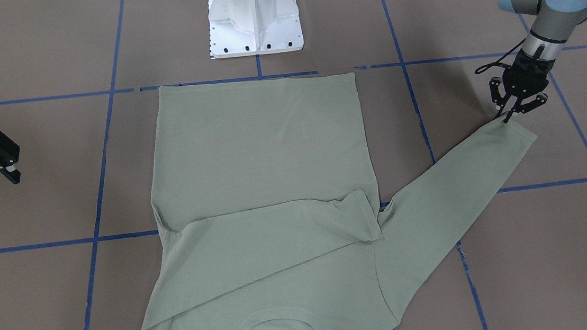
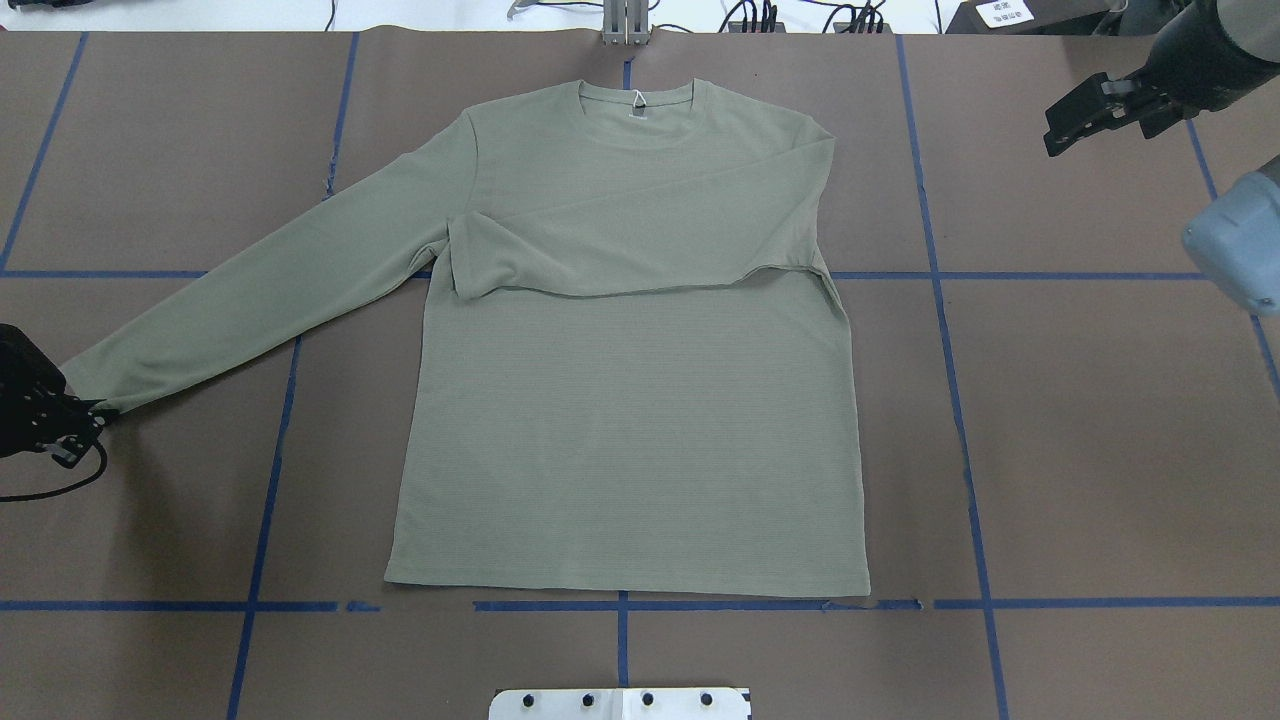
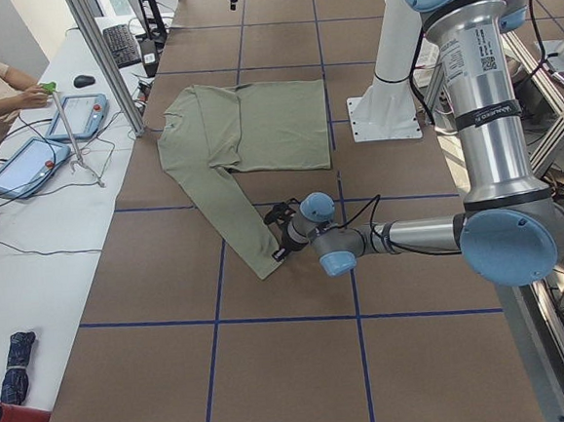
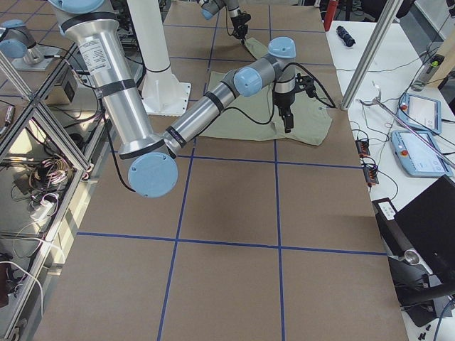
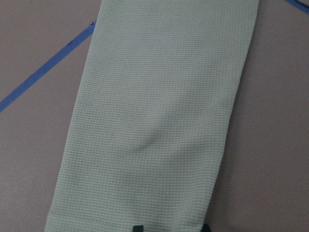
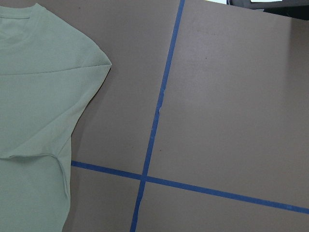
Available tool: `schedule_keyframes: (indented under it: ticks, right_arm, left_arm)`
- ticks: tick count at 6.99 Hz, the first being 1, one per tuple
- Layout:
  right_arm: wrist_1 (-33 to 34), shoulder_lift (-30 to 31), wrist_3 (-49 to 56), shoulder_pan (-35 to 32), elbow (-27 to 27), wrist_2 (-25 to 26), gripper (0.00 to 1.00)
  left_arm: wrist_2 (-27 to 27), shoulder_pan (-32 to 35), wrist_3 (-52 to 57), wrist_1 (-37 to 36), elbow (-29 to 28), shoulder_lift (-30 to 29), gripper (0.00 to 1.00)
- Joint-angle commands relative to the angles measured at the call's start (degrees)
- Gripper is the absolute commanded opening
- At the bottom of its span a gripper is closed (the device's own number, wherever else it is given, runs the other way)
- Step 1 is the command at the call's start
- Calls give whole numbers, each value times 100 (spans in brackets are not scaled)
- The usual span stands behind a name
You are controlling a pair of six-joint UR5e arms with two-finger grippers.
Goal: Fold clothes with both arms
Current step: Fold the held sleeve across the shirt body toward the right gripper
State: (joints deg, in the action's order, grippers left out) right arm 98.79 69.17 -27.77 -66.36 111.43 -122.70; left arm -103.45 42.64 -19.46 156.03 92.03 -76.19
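"Overhead exterior: shirt point(image 2: 630, 400) flat on the surface point(image 2: 1100, 450), left gripper point(image 2: 90, 412) at its outstretched cuff point(image 2: 95, 385). Clamped or not, I can't tell."

"The right gripper point(image 2: 1065, 125), released, is well clear of the shirt. A shallow pinch could drop the cuff mid-fold."

Brown table point(image 2: 1100, 450), perhaps paper-covered, blue tape grid point(image 2: 1050, 275), sage-green shirt point(image 2: 630, 430) flat on it, white pedestal base point(image 2: 620, 703).
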Motion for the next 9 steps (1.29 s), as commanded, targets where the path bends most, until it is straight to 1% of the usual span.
schedule_keyframes:
  ticks: [1,2,3,4,5,6,7,8,9]
  right_arm:
    - [-9,9,0,0,1,0,100]
    - [0,9,0,0,-8,0,100]
    - [0,26,0,0,1,0,100]
    - [0,44,0,0,-8,0,100]
    - [0,53,0,0,-8,0,100]
    - [0,70,0,0,-16,9,100]
    - [-9,71,-9,0,-25,9,100]
    - [-9,79,-18,0,-25,9,100]
    - [-9,79,-27,0,-25,9,100]
  left_arm:
    - [-9,69,-23,68,296,42,0]
    - [-9,278,-67,68,542,-71,0]
    - [-9,698,-258,16,718,-455,0]
    - [-9,771,-730,-81,712,-946,0]
    - [-9,781,-1187,-743,720,-1699,0]
    - [0,781,-1610,-1576,668,-2629,0]
    - [9,746,-2205,-2446,450,-3630,0]
    - [122,624,-2768,-3229,309,-4458,0]
    - [523,318,-3209,-3820,203,-5145,0]
